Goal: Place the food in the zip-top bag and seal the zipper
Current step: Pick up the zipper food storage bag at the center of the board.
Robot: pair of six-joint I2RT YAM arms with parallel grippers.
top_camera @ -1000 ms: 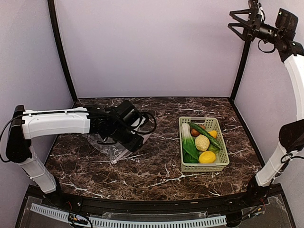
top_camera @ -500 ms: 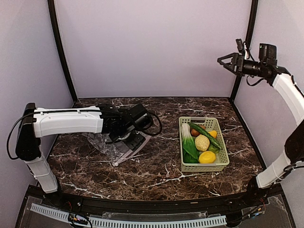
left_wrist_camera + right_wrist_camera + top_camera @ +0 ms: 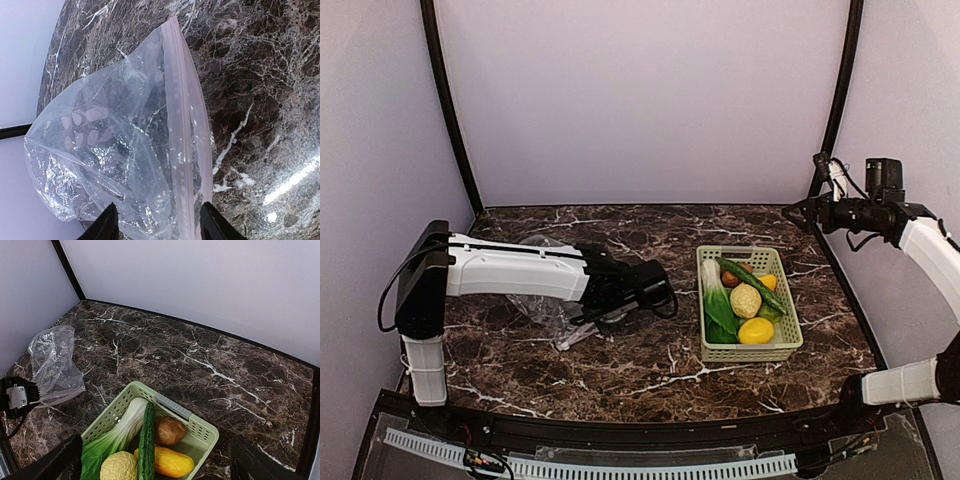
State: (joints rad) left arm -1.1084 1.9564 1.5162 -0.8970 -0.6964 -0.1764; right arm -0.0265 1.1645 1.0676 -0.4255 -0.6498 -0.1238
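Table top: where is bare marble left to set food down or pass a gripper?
Bare table: the near strip in front of the zip-top bag and basket, and the back strip behind the basket. Crowded: the left side, where the open left gripper is at the bag's mouth edge.

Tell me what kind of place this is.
Probably a robot test booth, not a kitchen: plain lilac walls around a marble-pattern table, two mounted arms, toy produce in a green basket.
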